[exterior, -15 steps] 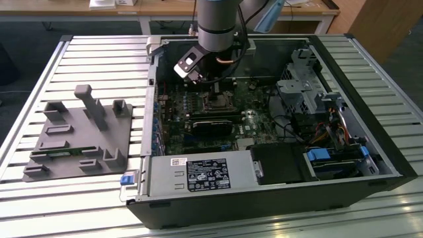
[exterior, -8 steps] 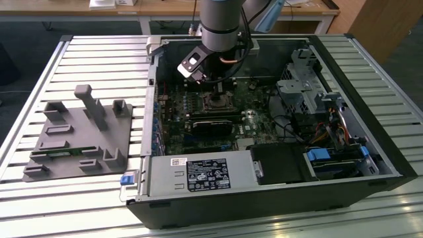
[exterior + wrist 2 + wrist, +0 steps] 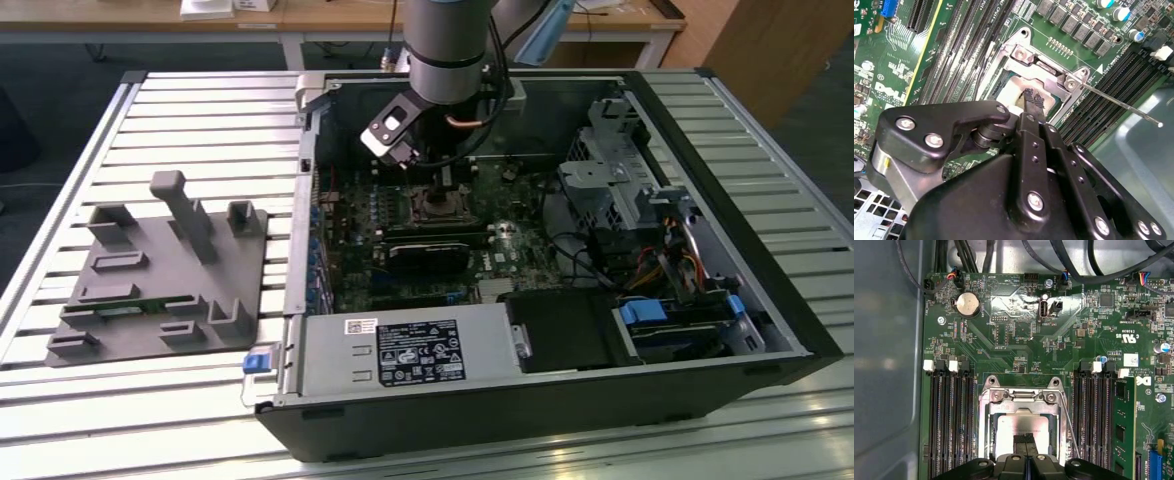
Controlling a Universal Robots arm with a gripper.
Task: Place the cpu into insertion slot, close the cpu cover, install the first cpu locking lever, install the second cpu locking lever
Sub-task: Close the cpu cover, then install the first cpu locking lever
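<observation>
Cpu [image 3: 1009, 429] lies flat in the insertion slot [image 3: 441, 207] on the green circuit board [image 3: 1019, 352], and we see its pale face through the window of the cpu cover [image 3: 988, 427]. As far as we can judge, the cover is down over the slot and frames the chip on all sides.

The tool [image 3: 1034, 102] stands directly over the slot. Its two fingers are pressed together with nothing visible between them, and the tips rest at the cpu's face in both wire-close wrist views [image 3: 1026, 442]. We cannot tell whether they press on it or only touch it.

A thin locking lever [image 3: 1119, 102] juts out from one corner of the slot, raised and unlatched. In the first wrist view it runs just beside the cover's edge [image 3: 1070, 427].

Banks of dark memory slots [image 3: 949, 425] flank the insertion slot on both sides, and a coin battery [image 3: 967, 304] sits well apart from it.

In the exterior view the slot lies inside an open computer case [image 3: 534, 420] on a slatted tabletop [image 3: 200, 120]. A gray fixture [image 3: 160, 270] sits outside the case, toward the exterior view's left of the slot.
</observation>
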